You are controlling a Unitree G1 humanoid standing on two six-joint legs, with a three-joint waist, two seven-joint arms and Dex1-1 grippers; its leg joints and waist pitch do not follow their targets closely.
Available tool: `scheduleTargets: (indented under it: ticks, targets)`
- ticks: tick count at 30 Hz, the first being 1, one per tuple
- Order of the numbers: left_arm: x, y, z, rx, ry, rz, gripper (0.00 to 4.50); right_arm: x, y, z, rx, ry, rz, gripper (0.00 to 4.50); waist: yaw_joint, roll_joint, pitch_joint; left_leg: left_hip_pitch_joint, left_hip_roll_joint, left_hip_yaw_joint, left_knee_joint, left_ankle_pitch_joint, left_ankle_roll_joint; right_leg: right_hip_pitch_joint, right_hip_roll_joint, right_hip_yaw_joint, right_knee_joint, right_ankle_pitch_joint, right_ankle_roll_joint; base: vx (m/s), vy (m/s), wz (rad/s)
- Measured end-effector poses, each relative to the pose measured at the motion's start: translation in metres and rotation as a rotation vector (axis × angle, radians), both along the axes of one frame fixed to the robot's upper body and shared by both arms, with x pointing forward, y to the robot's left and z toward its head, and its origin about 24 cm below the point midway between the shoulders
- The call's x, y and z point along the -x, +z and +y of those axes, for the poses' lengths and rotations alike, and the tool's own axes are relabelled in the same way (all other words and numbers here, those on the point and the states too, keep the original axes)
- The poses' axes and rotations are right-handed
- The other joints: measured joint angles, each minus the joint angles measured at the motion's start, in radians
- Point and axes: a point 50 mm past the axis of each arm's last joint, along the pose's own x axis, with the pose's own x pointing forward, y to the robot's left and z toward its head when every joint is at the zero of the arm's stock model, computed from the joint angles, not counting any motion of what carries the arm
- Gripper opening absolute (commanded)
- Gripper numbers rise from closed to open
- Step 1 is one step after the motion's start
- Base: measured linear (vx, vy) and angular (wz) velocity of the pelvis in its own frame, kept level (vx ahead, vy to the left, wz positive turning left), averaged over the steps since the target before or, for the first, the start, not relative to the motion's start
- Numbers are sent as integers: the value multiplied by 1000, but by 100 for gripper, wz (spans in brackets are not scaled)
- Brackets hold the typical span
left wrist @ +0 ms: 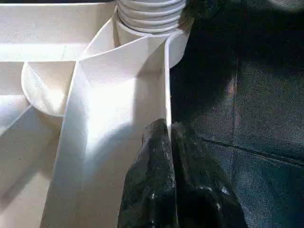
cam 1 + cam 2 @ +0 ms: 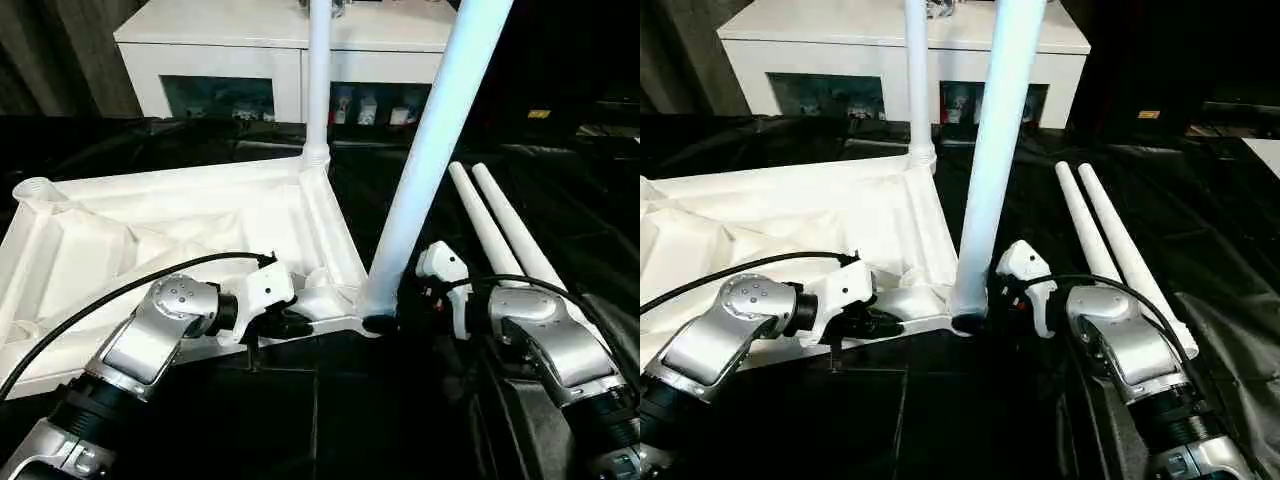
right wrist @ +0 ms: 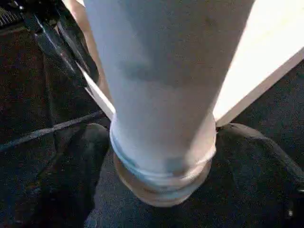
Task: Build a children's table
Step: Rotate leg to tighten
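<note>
Right gripper (image 2: 975, 312), two black fingers spread either side of the base of a long white tapered tube leg (image 2: 430, 160), not clamped tight as far as the wrist view shows. Left gripper (image 1: 170, 142) pinches the thin rim wall of the upturned white ribbed plastic tabletop (image 2: 180, 235), near corner. Leg stands tilted in that near corner socket. One leg (image 2: 318, 75) is seated at the far corner; two spare legs (image 2: 505, 230) lie on the black cloth (image 2: 1200, 200). Advice: hold rim steady, square leg upright before pushing home.
</note>
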Motion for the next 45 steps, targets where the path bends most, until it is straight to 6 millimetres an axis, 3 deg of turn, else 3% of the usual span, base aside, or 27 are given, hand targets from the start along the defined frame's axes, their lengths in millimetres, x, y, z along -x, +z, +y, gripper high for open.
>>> scheduleTargets:
  ticks: [9, 14, 20, 22, 30, 32, 33, 34, 38, 45]
  targets:
    - [0, -1, 1, 0, 5, 1, 0, 0, -2, 4, -16, -10, 2, 288, -1, 0, 0, 0, 0, 0, 3, 0, 0, 0, 0, 0, 3, 0, 0, 0, 0, 0]
    - [-2, -1, 3, 3, 37, 0, 0, -2, -7, 10, -66, -76, 4, 274, -8, 0, 0, 1, 1, 0, 5, 0, 0, 0, 0, 0, 7, 0, 0, 0, 0, 0]
    - [-16, -9, -12, 41, 218, -40, 0, -21, -19, 25, -156, -395, -21, 272, -23, -1, 0, 6, 1, 0, 8, 1, -3, 1, -1, 1, 11, 0, -1, 0, 0, 0]
    - [-24, -11, -26, 60, 314, -52, 0, -35, -23, 40, -179, -541, -33, 272, -30, -1, -1, 7, 1, -1, 9, 2, -4, 2, -1, 0, 12, 1, -1, 0, 0, 0]
    - [-37, -16, -67, 95, 500, -65, 0, -61, -25, 64, -127, -870, -76, 272, -27, 0, -3, 8, 0, -2, 9, 2, -4, 3, -1, 0, 12, 1, -2, 0, 0, 0]
    - [-39, -16, -70, 88, 509, -79, 0, -63, -25, 65, -115, -881, -87, 272, -26, 1, -4, 7, 0, -2, 9, 2, -4, 3, -1, 0, 12, 1, -2, 0, 0, 0]
    - [-39, -16, -70, 86, 508, -87, 0, -64, -24, 65, -129, -880, -87, 328, -25, 1, -5, 7, 0, -2, 9, 2, -4, 3, -1, 0, 12, 1, -2, 0, 0, 0]
    - [-39, -16, -70, 85, 503, -93, 0, -63, -25, 64, -143, -875, -86, 342, -25, 1, -5, 7, 0, -2, 8, 2, -4, 2, -1, -1, 12, 1, -1, 0, 0, 0]
    - [-39, -15, -64, 71, 481, -106, 0, -59, -25, 62, -178, -831, -90, 363, -25, 1, -5, 6, 0, -3, 7, 2, -4, 1, -1, -2, 12, 1, -1, 0, 0, 0]
    - [-33, -13, -48, 46, 380, -115, 0, -53, -13, 39, -149, -627, -118, 387, -21, 1, -4, 4, 1, -3, 6, 2, -4, -1, -1, -3, 12, -1, 2, 0, 0, 0]
